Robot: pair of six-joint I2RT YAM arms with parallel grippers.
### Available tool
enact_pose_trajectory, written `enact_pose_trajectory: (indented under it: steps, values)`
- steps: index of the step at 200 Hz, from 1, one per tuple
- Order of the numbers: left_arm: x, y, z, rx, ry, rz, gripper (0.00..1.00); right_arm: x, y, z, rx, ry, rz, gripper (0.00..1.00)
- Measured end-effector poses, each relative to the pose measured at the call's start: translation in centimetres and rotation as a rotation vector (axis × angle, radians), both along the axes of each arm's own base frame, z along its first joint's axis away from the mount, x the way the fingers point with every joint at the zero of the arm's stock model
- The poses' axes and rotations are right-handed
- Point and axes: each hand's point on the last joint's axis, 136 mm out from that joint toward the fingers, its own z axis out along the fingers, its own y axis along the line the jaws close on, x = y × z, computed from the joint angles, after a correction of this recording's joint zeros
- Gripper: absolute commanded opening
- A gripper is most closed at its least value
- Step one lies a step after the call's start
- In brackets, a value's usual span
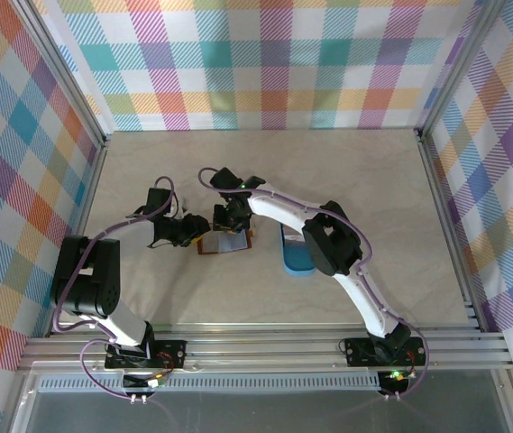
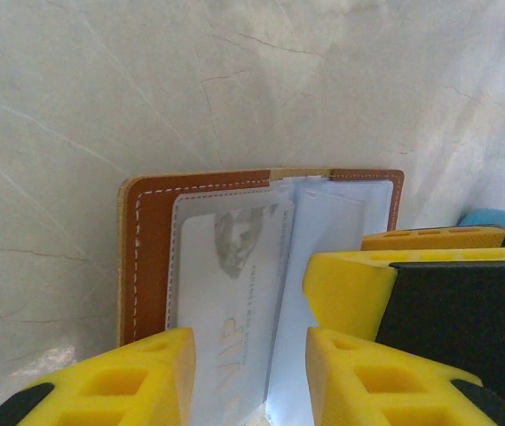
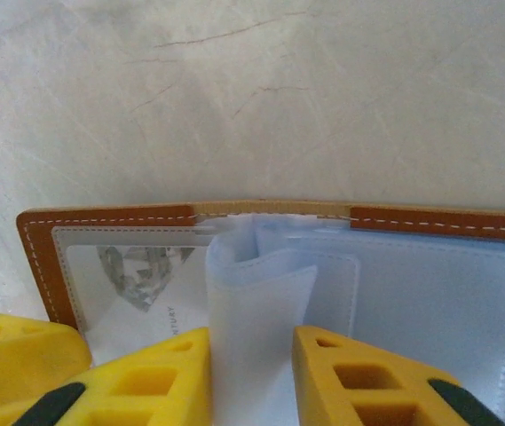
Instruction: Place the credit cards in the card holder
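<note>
two arms bend in over the open card holder (image 1: 225,242) mid surface (image 1: 373,180). left gripper (image 2: 250,373) is apart around a card (image 2: 225,293); right gripper (image 3: 250,377) is apart around a clear sleeve (image 3: 252,328).

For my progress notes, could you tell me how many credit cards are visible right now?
At least 2: a pale credit card sits in the clear left pocket of the open card holder, and at least one more is in the blue tray. Others may hide behind the sleeves.

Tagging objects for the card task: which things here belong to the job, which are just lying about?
Job:
- wallet, lying open on the table, clear sleeves showing
- card already in a left-hand sleeve
- left gripper and right gripper, both working at the sleeves
- blue tray, right of the wallet

Lying about:
- table
</note>
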Motion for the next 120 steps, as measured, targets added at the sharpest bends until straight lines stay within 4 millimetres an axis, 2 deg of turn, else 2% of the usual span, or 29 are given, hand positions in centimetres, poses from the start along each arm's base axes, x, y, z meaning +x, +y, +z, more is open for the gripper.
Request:
enact_pose_trajectory:
  steps: [39, 120]
  values:
    - [-0.3, 0.2, 0.0, 0.011, 0.011, 0.005, 0.37, -0.1, 0.3, 0.1, 0.012, 0.005, -0.001, 0.27]
    - [-0.7, 0.4, 1.5, 0.021, -0.001, 0.012, 0.36, -0.2, 0.5, 0.2, 0.016, 0.002, 0.003, 0.27]
